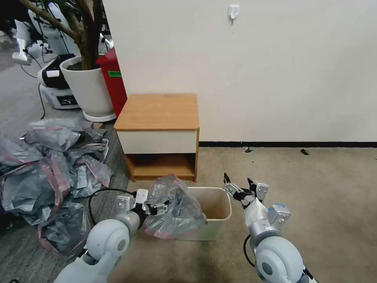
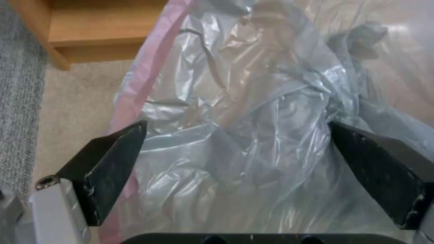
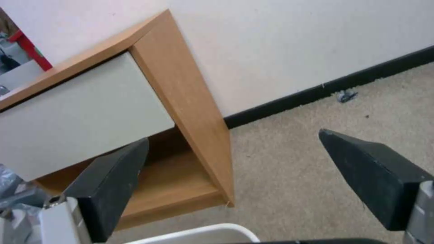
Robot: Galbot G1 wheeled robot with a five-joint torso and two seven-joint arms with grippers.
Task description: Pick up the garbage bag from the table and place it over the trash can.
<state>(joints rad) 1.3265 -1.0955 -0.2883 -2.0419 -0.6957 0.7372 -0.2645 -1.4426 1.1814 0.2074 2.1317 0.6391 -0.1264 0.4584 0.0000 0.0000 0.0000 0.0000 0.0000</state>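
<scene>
I stand on beige carpet facing a plain white wall with a black baseboard. Against that wall sits the table, a low wooden nightstand; its light-brown top is bare, with a cream drawer front below and an open shelf under that. To its left stand a red bin and a big white plant pot. Farther left, a heap of grey-and-pink bags covers grey flooring.

The can stands on the carpet just in front of the table, a small cream wastebasket. The bag, crinkly grey plastic with a pink band, is draped over the can's left side, covering that rim and hanging down its outer wall; the can's right part is uncovered, its inside visible.

My left gripper is at the bag's left side, low by the can. In the left wrist view its fingers are spread wide, with the bag's plastic billowing between them; I am not pinching it.

My right gripper hovers just right of the can's far right corner, above the carpet. Its fingers are spread apart with nothing between them, pointing toward the table's shelf.

Right of the can and table the carpet is open up to the baseboard, apart from two small scraps near the wall.
</scene>
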